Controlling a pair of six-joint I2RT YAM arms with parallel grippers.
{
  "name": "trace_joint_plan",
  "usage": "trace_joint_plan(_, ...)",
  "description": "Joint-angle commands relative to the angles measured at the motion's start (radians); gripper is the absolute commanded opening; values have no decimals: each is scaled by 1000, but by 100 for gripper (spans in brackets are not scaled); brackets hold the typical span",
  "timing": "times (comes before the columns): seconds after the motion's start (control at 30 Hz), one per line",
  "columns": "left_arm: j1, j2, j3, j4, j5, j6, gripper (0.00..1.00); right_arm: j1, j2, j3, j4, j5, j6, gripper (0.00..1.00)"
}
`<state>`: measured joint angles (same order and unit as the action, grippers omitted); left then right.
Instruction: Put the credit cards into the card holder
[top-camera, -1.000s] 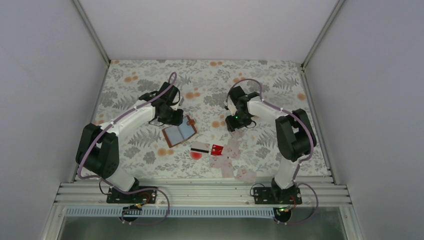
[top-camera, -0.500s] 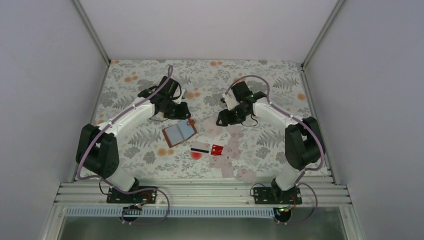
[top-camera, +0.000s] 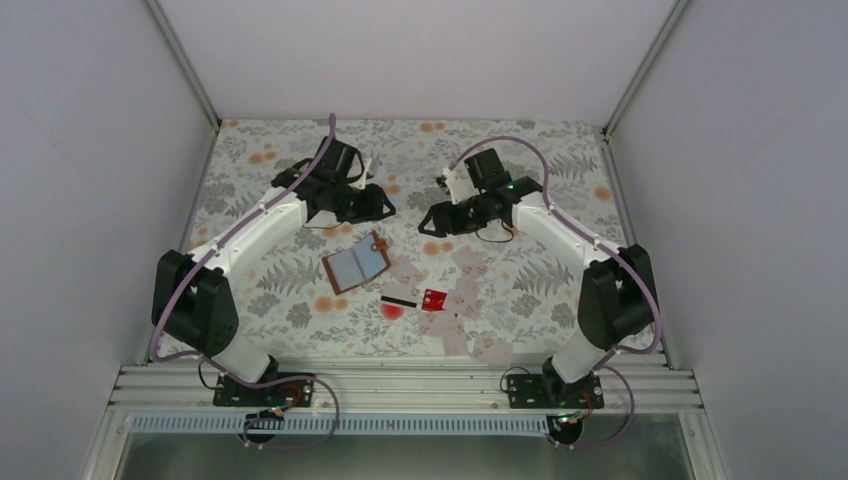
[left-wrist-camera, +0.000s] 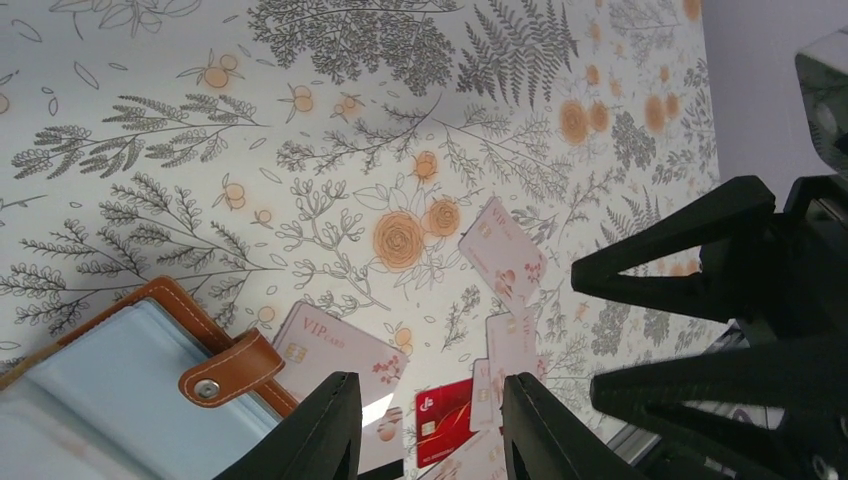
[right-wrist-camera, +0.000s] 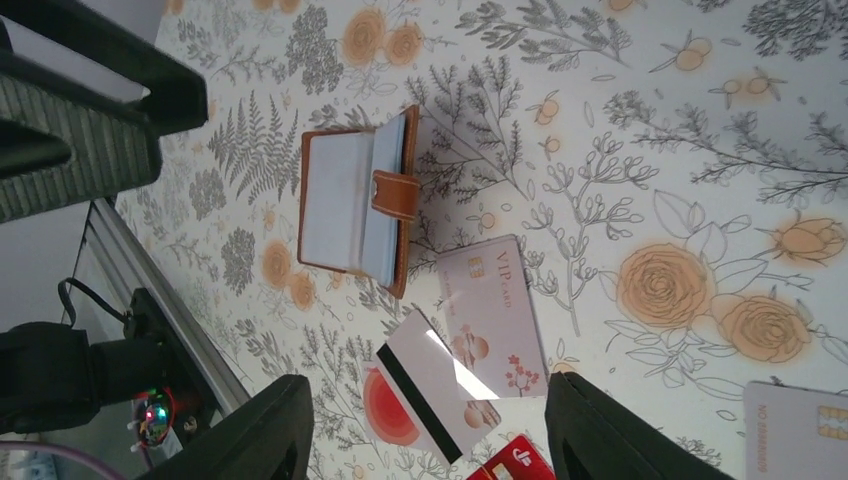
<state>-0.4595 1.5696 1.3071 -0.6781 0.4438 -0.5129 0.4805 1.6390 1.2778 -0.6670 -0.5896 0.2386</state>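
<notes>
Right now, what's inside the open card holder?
The card holder lies open, showing only pale blue pockets and its brown snap strap. No card edge shows in it; the credit cards lie on the cloth beside it. Anything pushed fully into a pocket would be hidden.

Soft, even, slightly cool light fills all three views. The arms (top-camera: 260, 225) cast only faint shadows on the desk (top-camera: 300, 290). In the right wrist view a white glare patch sits on a striped card (right-wrist-camera: 440, 390). Close-up end effector fingers (left-wrist-camera: 325, 430) look dark and soft-edged. The overhead view is coarse.
</notes>
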Motion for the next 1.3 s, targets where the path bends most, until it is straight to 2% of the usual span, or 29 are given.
trace_joint_plan(0.0,-2,-4,-3,-18,-31,8,37,64,16,9,-40,54,-80,62)
trace_joint_plan(0.2,1,-29,-23,-66,-130,47,37,168,120,-8,-129,303,-147,73)
trace_joint_plan(0.37,2,-57,-65,-78,-163,56,37,170,131,-44,-159,567,-96,83)
trace_joint_plan(0.53,1,-72,-95,-79,-157,59,37,113,146,-82,-169,689,-115,89)
trace_joint_plan(0.8,4,-43,-48,-109,-158,92,37,27,213,-94,-150,694,-157,89)
trace_joint_plan(1.27,12,-45,-46,-126,-155,114,37,-15,238,-91,-143,513,-184,84)
